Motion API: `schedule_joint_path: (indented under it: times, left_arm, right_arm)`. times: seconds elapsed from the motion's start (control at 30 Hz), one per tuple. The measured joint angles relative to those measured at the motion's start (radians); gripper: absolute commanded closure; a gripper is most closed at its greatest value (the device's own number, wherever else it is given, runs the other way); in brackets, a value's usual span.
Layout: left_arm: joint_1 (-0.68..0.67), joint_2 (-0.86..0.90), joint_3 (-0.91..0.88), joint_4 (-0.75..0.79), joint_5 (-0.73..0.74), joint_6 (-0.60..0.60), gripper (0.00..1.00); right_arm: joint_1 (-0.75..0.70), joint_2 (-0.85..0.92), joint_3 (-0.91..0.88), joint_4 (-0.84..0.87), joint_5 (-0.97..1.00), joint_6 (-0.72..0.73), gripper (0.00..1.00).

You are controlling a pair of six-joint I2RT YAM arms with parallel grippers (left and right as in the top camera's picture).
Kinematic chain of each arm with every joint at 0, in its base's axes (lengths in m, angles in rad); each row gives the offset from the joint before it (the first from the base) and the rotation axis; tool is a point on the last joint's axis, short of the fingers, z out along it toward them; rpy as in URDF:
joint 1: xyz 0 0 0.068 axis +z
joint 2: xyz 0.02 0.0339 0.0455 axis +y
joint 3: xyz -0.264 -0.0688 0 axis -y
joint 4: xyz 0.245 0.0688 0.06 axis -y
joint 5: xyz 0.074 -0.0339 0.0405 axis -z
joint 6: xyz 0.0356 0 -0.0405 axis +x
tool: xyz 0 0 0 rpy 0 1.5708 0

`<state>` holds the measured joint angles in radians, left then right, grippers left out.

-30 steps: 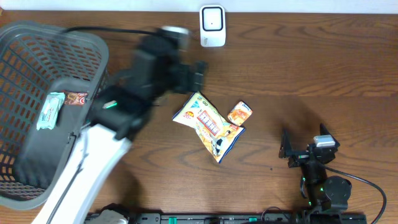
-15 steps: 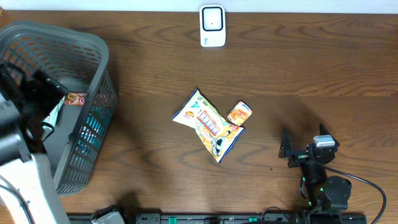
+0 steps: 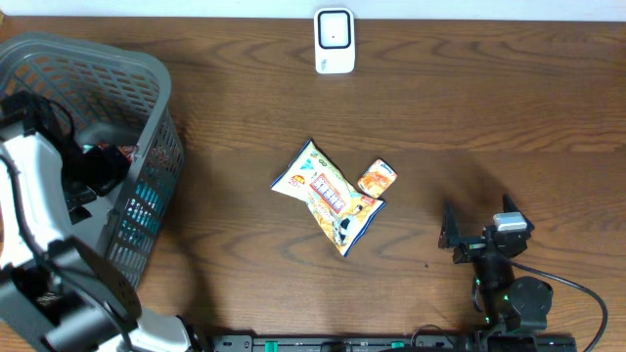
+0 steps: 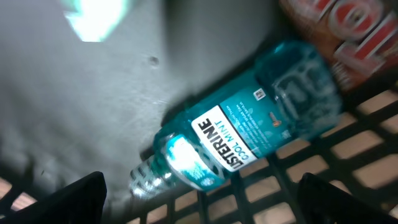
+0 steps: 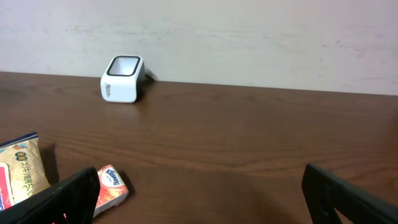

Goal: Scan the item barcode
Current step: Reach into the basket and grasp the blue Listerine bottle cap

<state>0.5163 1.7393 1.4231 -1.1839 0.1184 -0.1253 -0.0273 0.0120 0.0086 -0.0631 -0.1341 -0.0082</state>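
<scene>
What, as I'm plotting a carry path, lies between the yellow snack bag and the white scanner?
Nothing: the overhead view shows bare table between the snack bag and the scanner. The orange packet sits beside the bag, off that line.

Looking like a mock shop checkout rigged on a bench: a white barcode scanner (image 3: 334,39) is standing at the far edge of a wooden table (image 3: 489,117), against a plain pale wall (image 5: 249,37). A grey plastic shopping basket (image 3: 88,41) is sitting at one end, holding a Listerine mouthwash bottle (image 4: 242,140), while a snack bag (image 3: 328,196) and a small orange packet (image 3: 377,179) are lying mid-table like retail goods
</scene>
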Motion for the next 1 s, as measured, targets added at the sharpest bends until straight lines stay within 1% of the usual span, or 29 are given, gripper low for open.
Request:
schedule_joint_path:
  times: [0.13, 0.3, 0.43, 0.57, 0.8, 1.0]
  left_arm:
    - [0.000, 0.090, 0.000, -0.025, 0.015, 0.117, 0.02]
    - [0.000, 0.150, 0.000, -0.024, 0.019, 0.217, 0.02]
    - [0.000, 0.165, -0.002, -0.010, 0.019, 0.282, 0.02]
    - [0.000, 0.171, -0.007, 0.032, 0.022, 0.322, 0.02]
    - [0.000, 0.171, -0.026, 0.092, 0.053, 0.355, 0.02]
    - [0.000, 0.172, -0.096, 0.118, 0.113, 0.465, 0.02]
  right_arm:
    - [0.000, 0.000, 0.000, 0.000, 0.000, 0.000, 0.01]
    - [0.000, 0.000, 0.000, 0.000, 0.000, 0.000, 0.01]
    - [0.000, 0.000, 0.000, 0.000, 0.000, 0.000, 0.01]
    - [0.000, 0.000, 0.000, 0.000, 0.000, 0.000, 0.01]
    - [0.000, 0.000, 0.000, 0.000, 0.000, 0.000, 0.01]
    - [0.000, 0.000, 0.000, 0.000, 0.000, 0.000, 0.01]
